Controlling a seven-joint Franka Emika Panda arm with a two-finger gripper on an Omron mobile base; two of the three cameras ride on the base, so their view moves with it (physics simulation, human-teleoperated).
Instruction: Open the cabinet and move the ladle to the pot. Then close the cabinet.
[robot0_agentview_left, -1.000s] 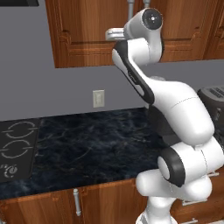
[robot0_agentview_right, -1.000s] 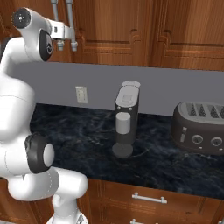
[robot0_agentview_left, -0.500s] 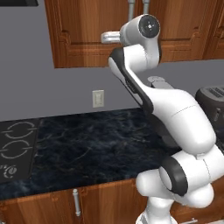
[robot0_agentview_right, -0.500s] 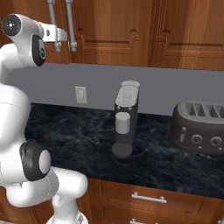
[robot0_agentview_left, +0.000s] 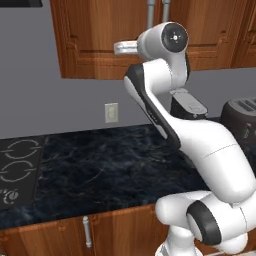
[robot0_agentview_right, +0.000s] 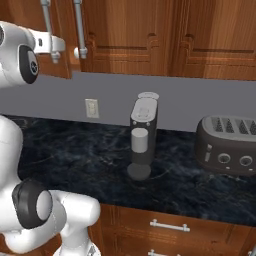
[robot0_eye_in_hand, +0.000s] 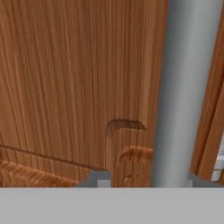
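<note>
Two silver bar handles (robot0_agentview_right: 78, 25) front the slightly open cabinet (robot0_agentview_right: 130, 35); gripper (robot0_eye_in_hand: 144, 181) astride one, grip uncertain; next, clamp and pull.

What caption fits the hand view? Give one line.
Hand camera close on the cabinet door, its silver handle rising between the gripper's fingertips.

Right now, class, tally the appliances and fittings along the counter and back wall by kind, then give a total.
Coffee maker: 1
Toaster: 1
Wall outlet: 1
Stovetop: 1
Total: 4
</note>
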